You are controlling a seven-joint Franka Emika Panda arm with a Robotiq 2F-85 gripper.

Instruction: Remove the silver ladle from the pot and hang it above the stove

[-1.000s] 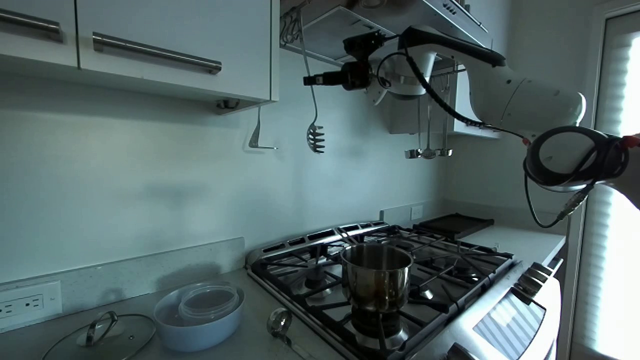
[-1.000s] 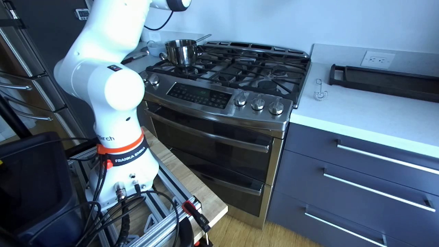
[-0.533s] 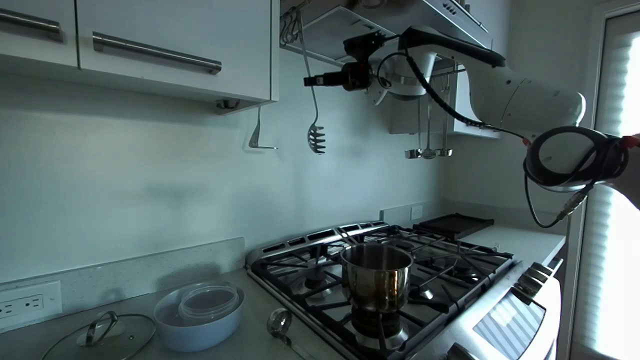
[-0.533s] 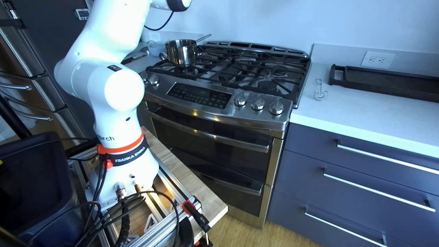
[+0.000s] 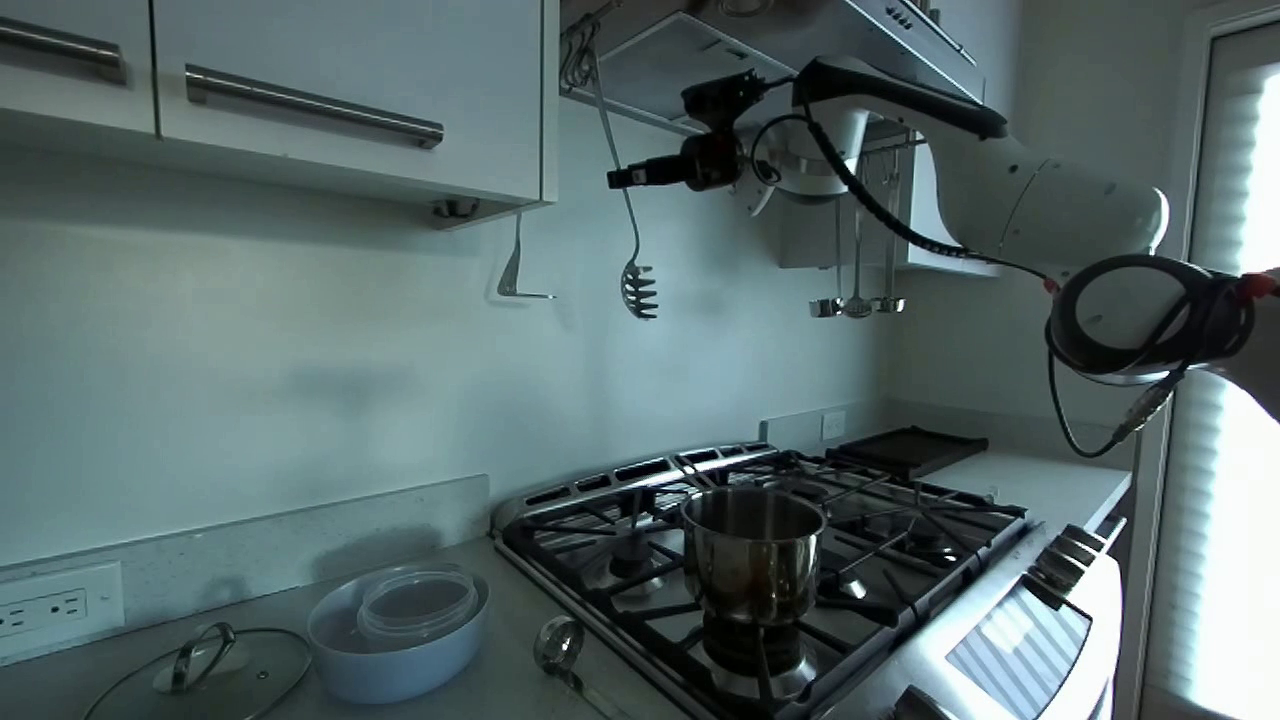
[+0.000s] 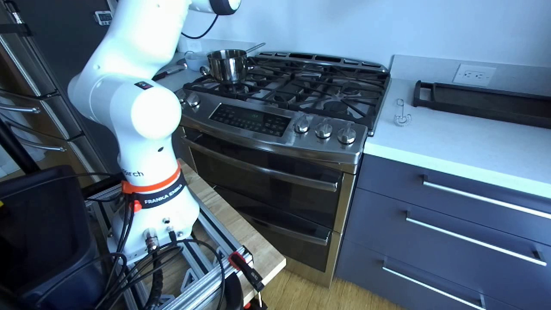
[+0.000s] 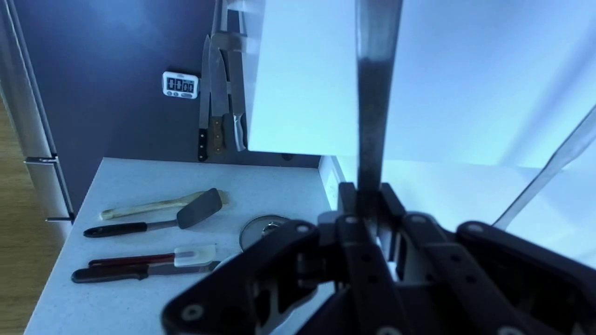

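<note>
The gripper (image 7: 369,199) has its two fingertips pressed close together, and only the thin, flat handle of the silver ladle (image 5: 631,288) is between them — so the ladle is held by its handle. The head of this ladle has teeth along its right side. It points down, and the whole tool is nearly upright, leaning a little with its upper end to the left, near the metal hooks (image 5: 575,60) under the range hood (image 5: 690,60). Whether this end touches a hook, I cannot tell.

The ladle is outside the pot (image 5: 755,570), higher and well apart from it. In both exterior views the pot stands upright on the stove (image 6: 327,148), on a near burner; its inside bottom is hidden.

On the counter (image 5: 515,590) at the left of the stove there are a round metal spoon (image 5: 558,643), a light blue bowl (image 5: 395,668) with clear containers (image 5: 418,607) in it, and a glass lid (image 5: 240,682) more to the left. A black griddle (image 6: 486,103) lies to the right of the stove. In an exterior view, a metal turner (image 5: 510,276) hangs to the left of the ladle — apart from it — and three long utensils (image 5: 826,307) hang farther to the right.
</note>
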